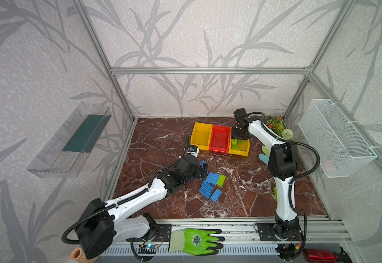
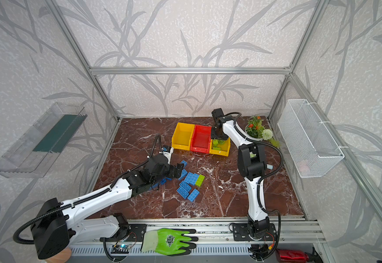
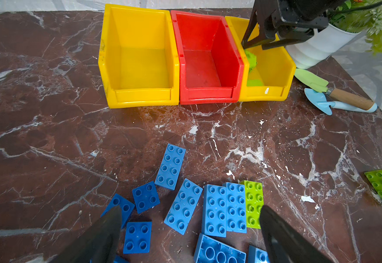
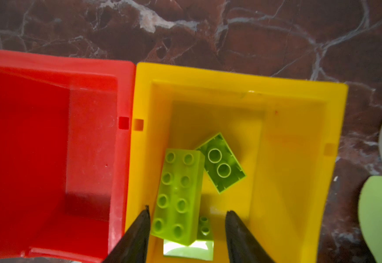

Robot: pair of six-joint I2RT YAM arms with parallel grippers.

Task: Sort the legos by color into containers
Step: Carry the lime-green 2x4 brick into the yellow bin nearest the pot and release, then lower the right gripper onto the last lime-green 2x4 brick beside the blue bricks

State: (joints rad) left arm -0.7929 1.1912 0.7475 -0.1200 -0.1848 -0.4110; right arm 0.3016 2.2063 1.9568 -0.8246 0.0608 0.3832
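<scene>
No legible text or labels anywhere

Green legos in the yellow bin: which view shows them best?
The right wrist view: it looks down into the yellow bin, and the green legos show clearly. In both top views the right gripper hides part. The left wrist view shows only slivers.

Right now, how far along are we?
Done: lime-green studded plastic bricks lie in the yellow end bin. In hand: nothing; right gripper, jaws apart, hangs above them. Left: blue studded bricks by the open left gripper, two green bricks on the table; red bin, other yellow bin empty.
</scene>
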